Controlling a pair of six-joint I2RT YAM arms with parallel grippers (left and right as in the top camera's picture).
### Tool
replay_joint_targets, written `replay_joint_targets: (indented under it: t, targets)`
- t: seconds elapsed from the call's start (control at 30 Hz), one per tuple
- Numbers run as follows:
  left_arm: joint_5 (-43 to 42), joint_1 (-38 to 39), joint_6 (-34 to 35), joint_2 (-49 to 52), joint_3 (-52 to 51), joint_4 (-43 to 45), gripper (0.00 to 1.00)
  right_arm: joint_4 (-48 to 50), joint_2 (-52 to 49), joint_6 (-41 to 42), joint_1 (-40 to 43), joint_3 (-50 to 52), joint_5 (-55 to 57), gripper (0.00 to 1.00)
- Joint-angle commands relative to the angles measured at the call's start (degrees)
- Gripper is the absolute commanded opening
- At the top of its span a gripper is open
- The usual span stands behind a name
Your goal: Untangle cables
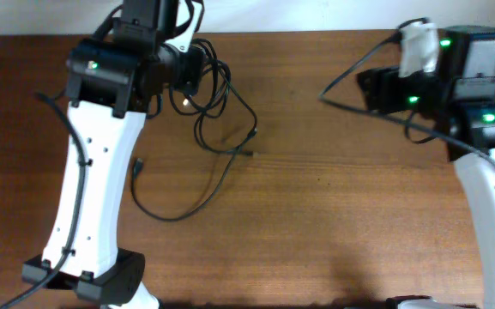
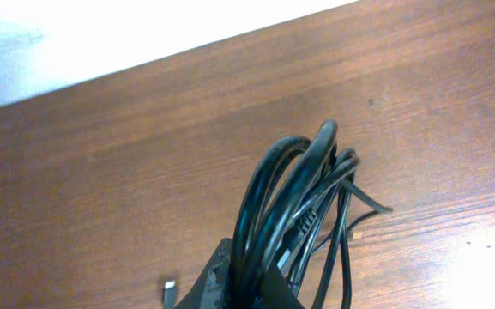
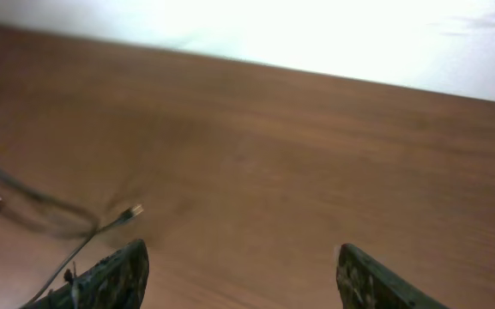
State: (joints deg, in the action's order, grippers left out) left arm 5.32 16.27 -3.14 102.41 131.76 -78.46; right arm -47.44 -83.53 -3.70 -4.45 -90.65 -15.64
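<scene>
The left pincer, largely cut off, clamps the cables; the right pincer gapes empty, with blurred plug ends to its left.

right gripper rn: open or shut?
Open. In the right wrist view the right gripper has its fingers spread wide, only bare table between them, nothing held.

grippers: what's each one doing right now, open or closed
left gripper: closed, holding the cables in a bundle
right gripper: open, holding nothing
</scene>
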Motion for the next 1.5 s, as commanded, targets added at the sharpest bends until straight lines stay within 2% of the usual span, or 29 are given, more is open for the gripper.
replay_joint_targets:
  t: [0.0,0.33,0.77,0.97,1.27,1.37,1.47]
  targets:
    - [-1.44,-0.13,1.25,-2.16,3.82,-1.20,0.00,-1.60,1.07,-0.52,-6.36,-0.72,3.04,0.70]
    - [-2.69,1.64,2.34,-2.16,7.91,-3.82,0.00,-5.86,-0.28,-0.52,-19.37,2.67,5.84,0.70]
    - [-2.80,6.80,2.36,-2.16,9.84,-5.29,0.00,-0.24,-0.44,-0.79,-29.75,9.77,9.20,0.72]
    - [-2.75,10.75,2.54,-2.34,10.95,-7.08,0.00,-0.37,-0.44,-0.79,-30.84,9.77,13.60,0.73]
    - [-2.75,11.10,3.21,-5.20,12.41,-8.07,0.00,-0.59,-1.90,-1.42,-30.84,10.69,14.86,0.73]
    - [-2.60,11.10,3.19,-5.60,12.41,-8.57,0.00,-0.35,-3.04,-1.42,-30.86,10.69,14.80,0.61]
    - [-2.58,11.10,3.19,-5.60,12.41,-9.09,0.00,-0.39,-3.87,-1.40,-30.86,10.69,14.80,0.60]
